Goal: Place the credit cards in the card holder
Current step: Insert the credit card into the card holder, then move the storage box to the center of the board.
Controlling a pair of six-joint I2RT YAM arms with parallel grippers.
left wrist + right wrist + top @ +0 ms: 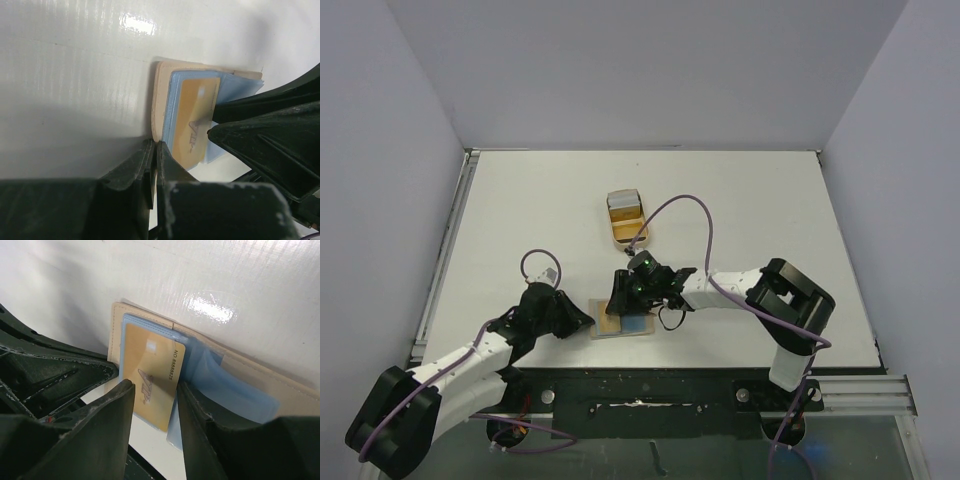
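Observation:
The tan card holder (608, 333) lies open at the table's near edge, with blue sleeves (235, 390) inside. It also shows in the left wrist view (159, 95) and the right wrist view (116, 330). A gold credit card (150, 367) lies partly in a sleeve, its near end sticking out; it also shows in the left wrist view (192, 120). My left gripper (588, 322) (155, 146) is shut on the holder's tan edge. My right gripper (623, 295) (155, 387) is open, with its fingers on either side of the gold card. More credit cards (623, 205) lie in the tray.
A tan rounded tray (632, 236) stands behind the holder, mid-table. Grey walls enclose the table at the left, right and back. The two grippers are very close together over the holder; the right gripper's fingers (265, 135) fill the right of the left wrist view.

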